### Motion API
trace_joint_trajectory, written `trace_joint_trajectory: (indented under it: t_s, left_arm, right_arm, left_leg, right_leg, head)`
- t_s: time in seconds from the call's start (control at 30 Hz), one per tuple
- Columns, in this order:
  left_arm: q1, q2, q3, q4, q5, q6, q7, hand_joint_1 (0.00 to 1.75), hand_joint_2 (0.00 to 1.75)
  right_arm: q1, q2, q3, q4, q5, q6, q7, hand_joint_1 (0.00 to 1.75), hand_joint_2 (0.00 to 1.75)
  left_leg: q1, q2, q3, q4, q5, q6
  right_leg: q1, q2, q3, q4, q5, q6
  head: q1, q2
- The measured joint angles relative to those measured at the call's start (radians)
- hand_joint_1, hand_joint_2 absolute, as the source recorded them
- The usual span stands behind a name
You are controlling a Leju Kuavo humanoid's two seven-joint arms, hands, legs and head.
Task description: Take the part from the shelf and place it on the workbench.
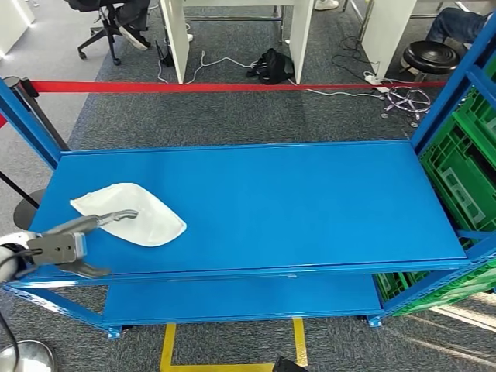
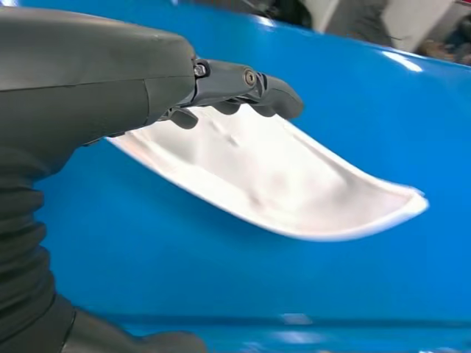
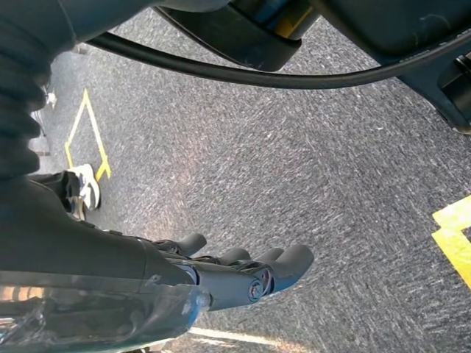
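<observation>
Head view shows you the white, shallow, leaf-shaped plastic part [image 1: 129, 214] lying flat on the top board of the blue metal shelf [image 1: 304, 201], near its left end. The left hand [image 1: 87, 236] reaches in from the side. Its fingers [image 1: 120, 216] stretch out over the part, and the thumb sits lower, at the front edge of the shelf.

In the left wrist view the fingertips [image 2: 277, 95] hang just above the pale surface of the part [image 2: 288, 184]. They are spread and hold nothing, and you cannot tell if they touch it already. I judge the hand is released and ready to close.

In the right wrist view the right hand [image 3: 238, 272] hangs over the grey carpet floor [image 3: 333, 169]. Its fingers are straight, slightly apart and empty.

So the task is at its beginning, I think. The part is not yet gripped and not lifted. You must wait for the grasp, the carrying and the placing on the bench.
</observation>
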Motion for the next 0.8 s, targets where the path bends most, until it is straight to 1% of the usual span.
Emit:
trace_joint_trajectory:
  t_s: [0.07,0.13,0.2,0.27,0.33,0.43,0.53,0.8]
  left_arm:
    - [-0.050,0.044,-0.024,-0.016,-0.005,-0.012,0.058,0.00,1.75]
    - [-0.119,0.093,-0.053,-0.046,0.010,-0.049,0.129,0.00,1.75]
    - [-0.190,0.135,-0.082,-0.070,0.020,-0.076,0.178,0.00,1.75]
    - [-0.242,0.165,-0.116,-0.081,0.014,-0.081,0.208,0.00,1.75]
    - [-0.277,0.190,-0.154,-0.086,0.007,-0.079,0.228,0.00,1.75]
    - [-0.312,0.226,-0.208,-0.088,0.008,-0.078,0.240,0.00,1.75]
    - [-0.331,0.250,-0.245,-0.088,0.010,-0.078,0.244,0.00,1.75]
    - [-0.351,0.277,-0.301,-0.088,0.011,-0.078,0.248,0.00,1.75]
  right_arm:
    - [-0.004,0.000,0.000,0.000,-0.005,-0.008,-0.012,0.00,1.75]
    - [-0.011,0.000,0.000,0.000,-0.009,-0.010,-0.013,0.00,1.75]
    - [-0.016,0.001,0.000,0.000,-0.013,-0.008,-0.008,0.00,1.75]
    - [-0.018,0.001,0.000,0.000,-0.017,-0.009,-0.006,0.00,1.75]
    - [-0.018,0.001,0.000,0.000,-0.019,-0.010,-0.006,0.00,1.75]
    - [-0.018,0.001,0.000,0.000,-0.019,-0.011,-0.006,0.00,1.75]
    - [-0.018,0.001,0.000,0.000,-0.019,-0.011,-0.006,0.00,1.75]
    - [-0.018,0.001,0.000,0.000,-0.019,-0.011,-0.006,0.00,1.75]
  left_leg:
    - [0.002,0.000,-0.001,0.000,0.001,-0.002]
    - [0.003,0.000,-0.004,0.000,0.003,-0.003]
    - [0.004,0.000,-0.006,0.000,0.003,-0.004]
    - [0.004,0.000,-0.006,0.000,0.004,-0.004]
    - [0.004,0.000,-0.006,0.000,0.004,-0.005]
    - [0.004,0.000,-0.006,0.000,0.005,-0.005]
    - [0.004,0.000,-0.006,0.000,0.005,-0.006]
    - [0.005,0.000,-0.006,0.000,0.005,-0.006]
  right_leg:
    - [0.002,0.000,-0.001,0.000,0.001,-0.001]
    - [0.003,0.001,-0.003,0.000,0.003,-0.003]
    - [0.004,0.001,-0.005,0.000,0.004,-0.004]
    - [0.004,0.001,-0.005,0.000,0.004,-0.004]
    - [0.004,0.002,-0.005,0.001,0.005,-0.004]
    - [0.004,0.002,-0.006,0.001,0.005,-0.005]
    - [0.004,0.002,-0.006,0.001,0.005,-0.005]
    - [0.004,0.002,-0.006,0.001,0.005,-0.005]
  head:
    - [0.000,0.000]
    - [0.000,0.000]
    - [0.000,0.000]
    - [0.000,0.000]
    - [0.000,0.000]
    - [0.000,0.000]
    - [0.000,0.000]
    - [0.000,0.000]
